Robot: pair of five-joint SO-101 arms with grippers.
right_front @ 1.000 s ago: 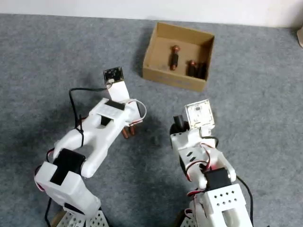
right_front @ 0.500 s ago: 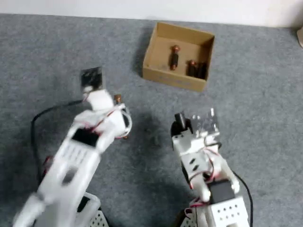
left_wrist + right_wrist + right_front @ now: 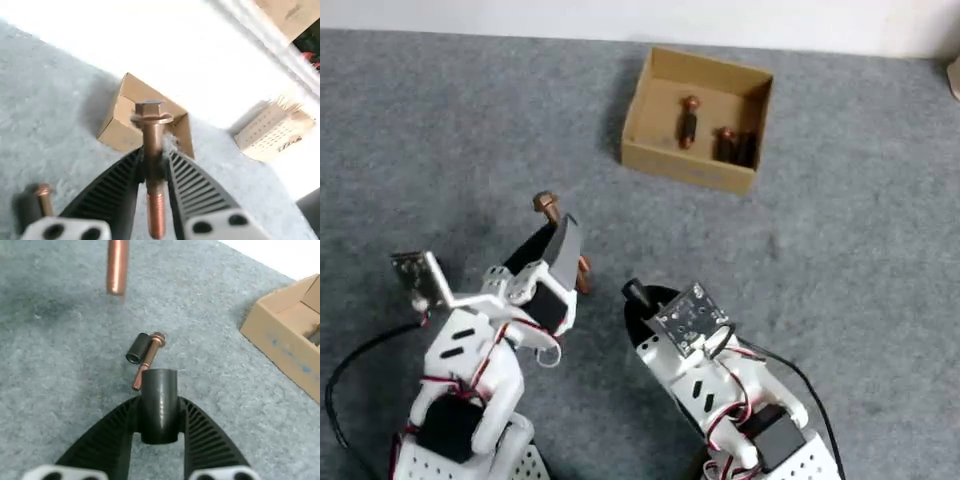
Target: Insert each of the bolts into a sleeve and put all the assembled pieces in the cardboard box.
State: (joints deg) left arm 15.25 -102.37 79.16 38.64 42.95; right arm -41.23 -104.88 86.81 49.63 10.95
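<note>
Left gripper [image 3: 154, 154]: jaws clamped on the shank of a copper bolt [image 3: 152, 131], which is held upright with its flanged hex head above the fingers and its threaded end below. Right gripper [image 3: 159, 405]: jaws clamped on a black sleeve [image 3: 160, 390], open end pointing away from the wrist. The held bolt and held sleeve are apart. A loose sleeve [image 3: 138, 348] and a loose bolt [image 3: 148, 360] lie side by side on the grey carpet [image 3: 840, 260] between the two grippers. The cardboard box [image 3: 685, 168] sits well apart at the far side. One assembled piece [image 3: 688, 120] lies near its middle, with more against its right wall, number unclear
</note>
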